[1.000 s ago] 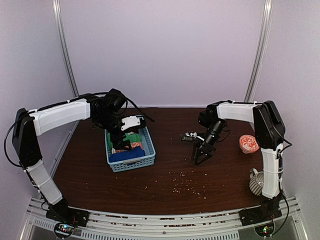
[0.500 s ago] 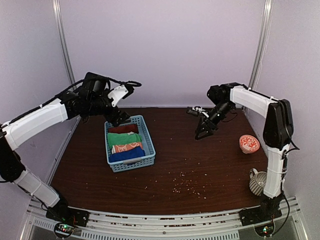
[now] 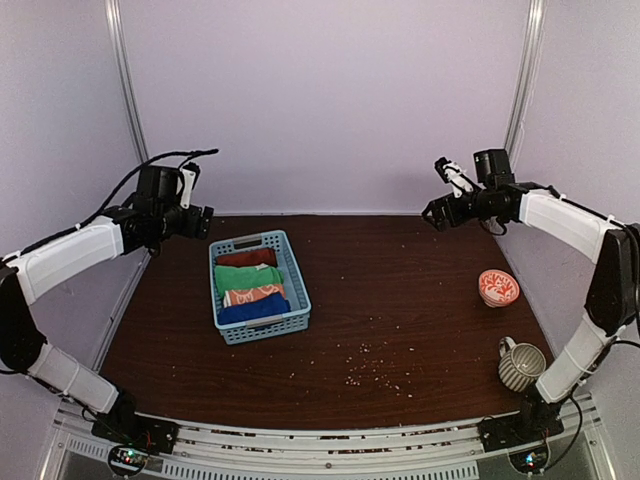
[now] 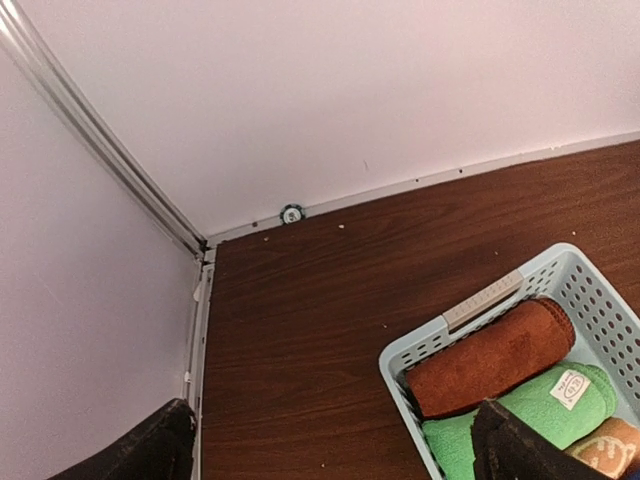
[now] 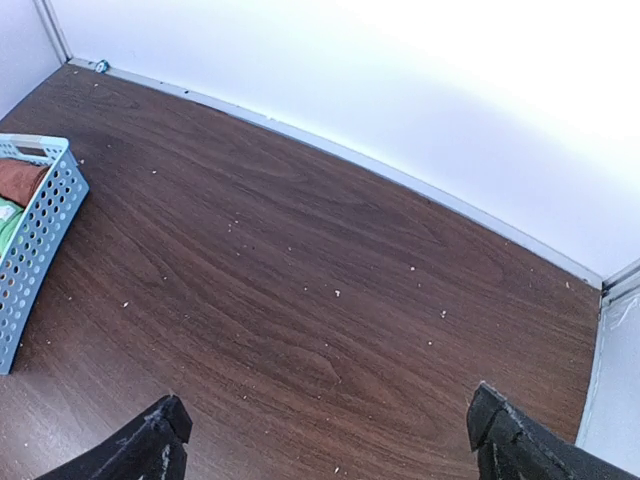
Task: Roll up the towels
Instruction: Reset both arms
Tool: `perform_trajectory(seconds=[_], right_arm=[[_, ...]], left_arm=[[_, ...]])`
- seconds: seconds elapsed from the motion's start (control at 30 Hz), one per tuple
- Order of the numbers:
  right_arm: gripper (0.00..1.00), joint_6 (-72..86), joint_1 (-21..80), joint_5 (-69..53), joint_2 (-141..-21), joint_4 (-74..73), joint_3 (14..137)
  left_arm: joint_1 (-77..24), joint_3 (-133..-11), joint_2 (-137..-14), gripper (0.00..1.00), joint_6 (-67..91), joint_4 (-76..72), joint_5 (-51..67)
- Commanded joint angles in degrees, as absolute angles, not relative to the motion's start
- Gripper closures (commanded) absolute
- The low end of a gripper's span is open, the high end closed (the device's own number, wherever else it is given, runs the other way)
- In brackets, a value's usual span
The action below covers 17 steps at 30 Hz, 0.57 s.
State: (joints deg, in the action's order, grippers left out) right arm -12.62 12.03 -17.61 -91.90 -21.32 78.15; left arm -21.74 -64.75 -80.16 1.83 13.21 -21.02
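Four rolled towels sit in a light blue perforated plastic basket (image 3: 265, 328) on the left half of a dark brown wood surface (image 3: 400, 300)

The basket holds the rolls side by side, touching: from far end to near end, a plain dark red towel (image 3: 247, 258), a plain green towel (image 3: 248, 277) with a white label, an orange towel with white pattern (image 3: 253, 295) and a plain royal blue towel (image 3: 254, 311). On the right, well apart from it, stand a grey-and-white striped mug (image 3: 522, 364) and an orange-and-white patterned bowl (image 3: 497, 288), contents not clear. Pale lilac walls with metal corner posts (image 3: 130, 110) enclose the surface, and pale crumbs (image 3: 365, 375) are scattered near its front. High at the back corners, the left arm's fingers (image 4: 150, 450) and the right arm's fingers (image 5: 145, 450) are spread wide, holding nothing
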Motion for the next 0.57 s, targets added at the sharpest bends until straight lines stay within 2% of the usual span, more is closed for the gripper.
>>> perform_trajectory(seconds=[0.0, 0.27, 0.43, 0.53], right_arm=[[0.00, -6.0, 10.8, -15.2, -93.0, -17.2, 82.8], [0.00, 2.1, 10.5, -3.1, -85.1, -8.8, 85.5], [0.00, 2.8, 10.5, -2.7, -78.7, 0.1, 77.5], [0.00, 4.2, 10.4, -2.2, -79.8, -1.4, 77.7]], left_arm=[[-21.9, -66.6, -74.9, 0.02, 3.3, 7.2, -28.5], [-21.9, -71.9, -68.9, 0.02, 0.5, 12.1, -32.5], [-21.8, -68.4, -67.2, 0.02, -0.2, 10.1, -33.5], [-21.8, -66.8, -68.4, 0.02, -0.7, 9.8, -33.8]])
